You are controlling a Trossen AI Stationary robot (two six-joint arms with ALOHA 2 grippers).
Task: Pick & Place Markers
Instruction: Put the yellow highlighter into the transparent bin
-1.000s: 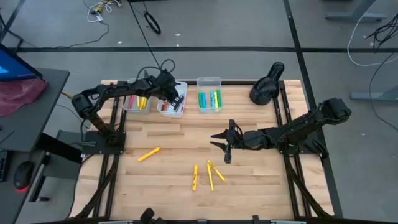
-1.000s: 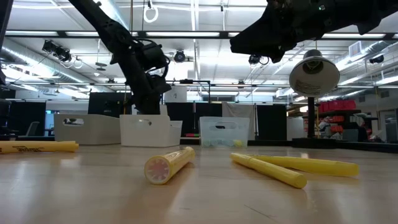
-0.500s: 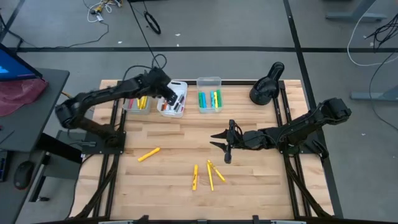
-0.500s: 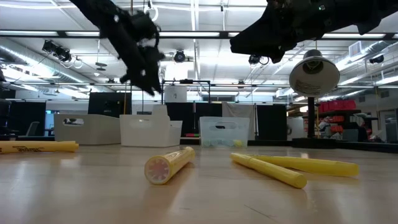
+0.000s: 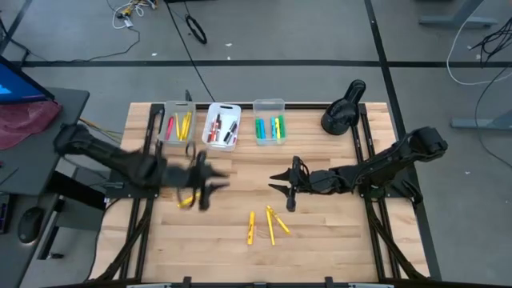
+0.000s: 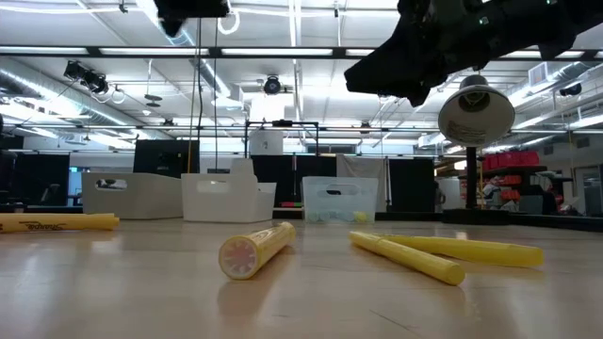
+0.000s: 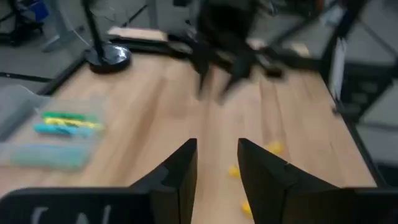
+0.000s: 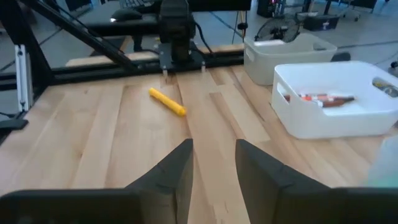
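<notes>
My left gripper (image 5: 210, 182) is open and hovers high over the table's left half. It hangs high above a lone yellow marker (image 5: 187, 201) that lies flat on the wood, also seen in the right wrist view as the yellow marker (image 8: 168, 101). My right gripper (image 5: 282, 186) is open and empty above the table's middle. Its fingers point toward the left arm. Three more yellow markers (image 5: 270, 225) lie near the front edge, close up in the low view as yellow markers (image 6: 256, 250). My left gripper (image 7: 216, 168) shows nothing between its fingers.
Three bins stand along the far edge: a left bin (image 5: 176, 124) with red and yellow markers, a middle white bin (image 5: 222, 126) with red and dark ones, and a clear bin (image 5: 270, 122) with green, blue and yellow ones. A black lamp-like stand (image 5: 344, 108) sits at the far right.
My left arm has risen out of the middle white bin and swung fast toward the near edge. It now hangs over the lone yellow marker on the left. My right arm has stayed almost still. No marker on the table has moved.
</notes>
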